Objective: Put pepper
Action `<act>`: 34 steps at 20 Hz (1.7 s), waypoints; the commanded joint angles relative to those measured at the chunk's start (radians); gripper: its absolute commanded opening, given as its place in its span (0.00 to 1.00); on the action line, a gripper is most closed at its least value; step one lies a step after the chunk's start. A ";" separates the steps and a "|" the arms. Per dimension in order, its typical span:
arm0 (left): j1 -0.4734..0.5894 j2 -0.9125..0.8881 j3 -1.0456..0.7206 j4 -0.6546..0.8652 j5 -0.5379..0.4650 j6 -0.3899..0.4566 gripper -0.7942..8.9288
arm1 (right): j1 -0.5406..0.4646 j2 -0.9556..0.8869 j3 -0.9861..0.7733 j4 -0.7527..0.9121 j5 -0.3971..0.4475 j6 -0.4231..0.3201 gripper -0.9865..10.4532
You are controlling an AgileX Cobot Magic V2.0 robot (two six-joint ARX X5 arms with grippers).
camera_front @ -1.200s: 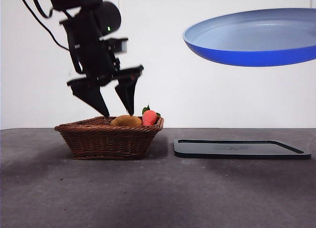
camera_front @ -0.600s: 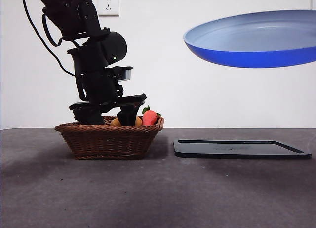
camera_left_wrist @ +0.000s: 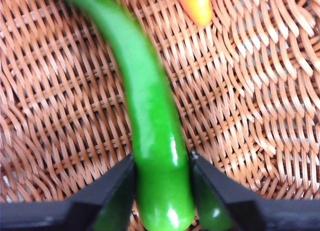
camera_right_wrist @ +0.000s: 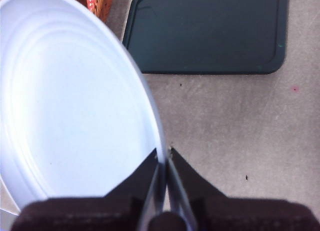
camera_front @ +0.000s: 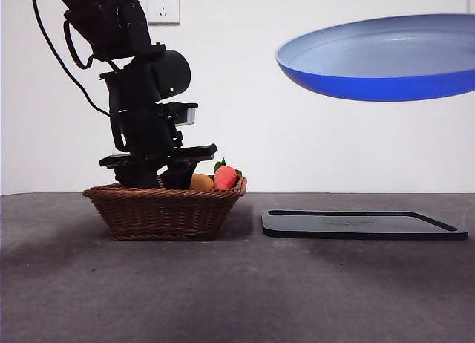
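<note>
White wall with a socket behind, dark grey table (camera_front: 237,291) below: that is what I get from the low front camera.

On my left wrist feed the left claw (camera_left_wrist: 162,183) has its two black jaws pressed against both sides of the pepper (camera_left_wrist: 150,126), clamped near one rounded end. That glossy green pepper runs from between the jaws up toward the upper left of the frame, lying over the woven floor of the basket (camera_left_wrist: 260,91). An orange fruit tip (camera_left_wrist: 196,3) shows at the top edge of that frame, apart from the pepper.

From the front, the same arm comes down from the upper left of the frame, and the claw's tips are sunk behind the basket (camera_front: 165,208) rim, so I cannot see the pepper there. A yellow-orange fruit (camera_front: 201,182) and a red-orange fruit with green leaves (camera_front: 225,177) peek over the rim just right of the arm.

My right claw (camera_right_wrist: 163,158) is pinched on the edge of the blue plate (camera_right_wrist: 75,101), which hangs tilted in the upper right of the front frame (camera_front: 378,57), well above the black tray (camera_front: 362,224) lying flat on the table right of the basket.
</note>
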 commanded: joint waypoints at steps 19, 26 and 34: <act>-0.045 -0.332 0.024 -0.157 0.211 -0.018 0.20 | 0.001 0.242 0.009 0.134 -0.005 0.027 0.09; -0.249 -0.382 0.024 -0.147 0.301 -0.024 0.20 | 0.002 0.475 0.009 0.286 -0.101 0.127 0.09; -0.419 -0.211 0.024 -0.042 0.149 0.029 0.20 | 0.002 0.505 0.009 0.271 -0.114 0.145 0.09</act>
